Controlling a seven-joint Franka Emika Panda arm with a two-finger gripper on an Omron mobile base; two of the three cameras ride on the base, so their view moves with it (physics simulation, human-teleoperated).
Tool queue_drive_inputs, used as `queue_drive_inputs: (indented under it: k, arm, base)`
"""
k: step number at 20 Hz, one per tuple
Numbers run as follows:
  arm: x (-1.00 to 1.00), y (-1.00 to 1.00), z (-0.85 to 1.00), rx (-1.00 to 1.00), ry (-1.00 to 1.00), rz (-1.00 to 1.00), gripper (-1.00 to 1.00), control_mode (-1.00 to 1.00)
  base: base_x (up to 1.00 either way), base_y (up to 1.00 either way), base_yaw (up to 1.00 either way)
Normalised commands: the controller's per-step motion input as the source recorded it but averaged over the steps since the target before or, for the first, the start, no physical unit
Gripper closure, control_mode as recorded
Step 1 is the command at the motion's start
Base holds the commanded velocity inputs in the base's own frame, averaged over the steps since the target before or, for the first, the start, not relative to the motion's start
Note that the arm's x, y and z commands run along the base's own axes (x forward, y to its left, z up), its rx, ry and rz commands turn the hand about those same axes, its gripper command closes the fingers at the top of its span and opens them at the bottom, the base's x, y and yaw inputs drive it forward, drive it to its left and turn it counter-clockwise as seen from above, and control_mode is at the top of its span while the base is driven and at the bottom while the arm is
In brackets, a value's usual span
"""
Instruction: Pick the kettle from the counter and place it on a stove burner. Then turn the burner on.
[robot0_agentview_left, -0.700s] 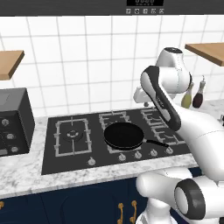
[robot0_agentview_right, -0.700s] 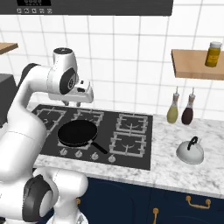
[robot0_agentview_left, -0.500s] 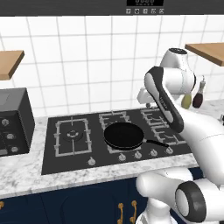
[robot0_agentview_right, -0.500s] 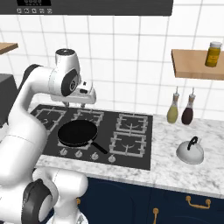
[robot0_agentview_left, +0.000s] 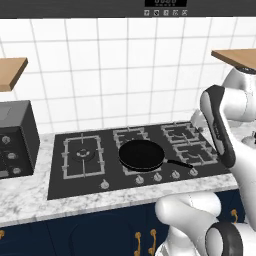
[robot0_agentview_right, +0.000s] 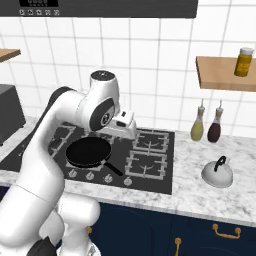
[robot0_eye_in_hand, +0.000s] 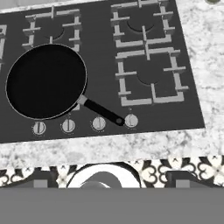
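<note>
The table is polished white-grey veined marble, and the kettle on it looks like smooth, pale, softly shining metal with a thin dark handle. The stove top is flat, dark and faintly glossy, carrying light grey wire grates, a matt black frying pan and small round silvery metal knobs. The wall is glossy white tile, the shelf is plain light wood, and the cabinet fronts are smooth dark blue with brass-coloured handles.
</note>
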Motion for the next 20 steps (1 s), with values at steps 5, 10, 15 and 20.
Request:
queue_drive_inputs:
  k: [5,10,15,20]
  arm:
    - [-0.27,-0.99,-0.24,0.01,0.0,-0.3,-1.0,-1.0]
    - [-0.17,-1.0,-0.18,0.04,0.0,-0.34,-1.0,-1.0]
    - [-0.02,-0.9,-0.18,0.04,0.0,-0.37,-1.0,-1.0]
    - [0.0,-0.5,-0.07,0.01,0.0,-0.17,-1.0,-1.0]
  base:
    - [0.0,0.0,0.0]
    - [0.0,0.0,0.0]
    - [0.0,0.0,0.0]
    - [0.0,0.0,0.0]
